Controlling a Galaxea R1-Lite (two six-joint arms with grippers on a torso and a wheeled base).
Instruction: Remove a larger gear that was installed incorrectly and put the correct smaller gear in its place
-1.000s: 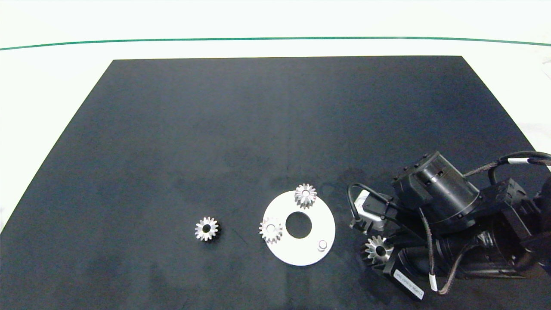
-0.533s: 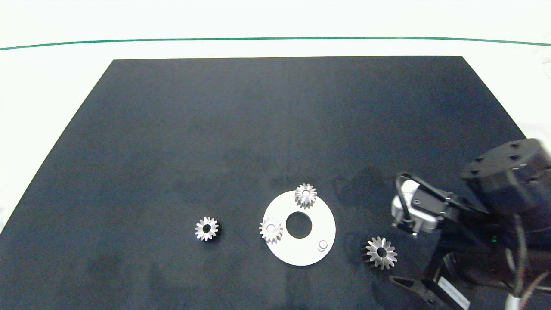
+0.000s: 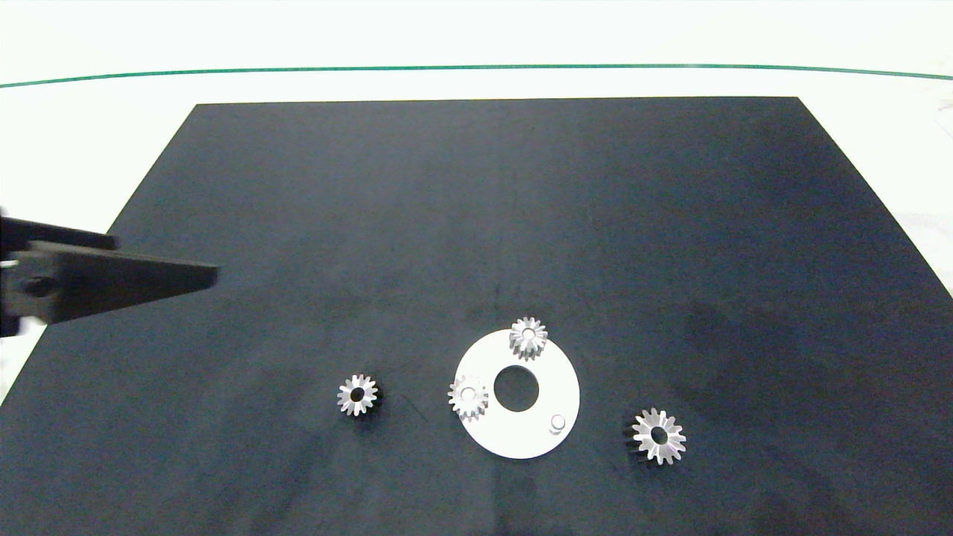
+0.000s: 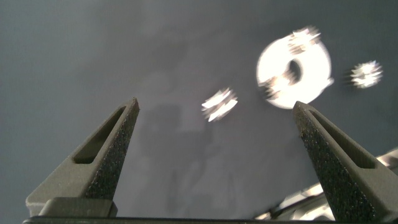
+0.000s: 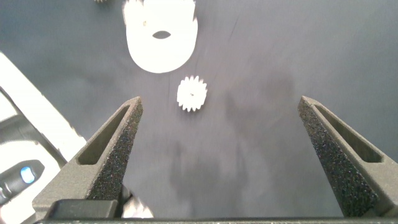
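The larger gear lies flat on the black mat, just right of the white disc plate, with nothing touching it. Two small gears sit on the plate's pegs, and a third peg stands bare. The loose smaller gear lies on the mat left of the plate. My left gripper reaches in from the left edge, open and empty, far from the gears; its wrist view shows the smaller gear ahead. My right gripper is open and empty, raised well off to the right of the larger gear.
The black mat covers most of the white table, with a green line beyond its far edge. The right arm is outside the head view.
The right arm has pulled back to the right and out of the head view, leaving the larger gear on the mat. The left gripper has come in from the left edge.
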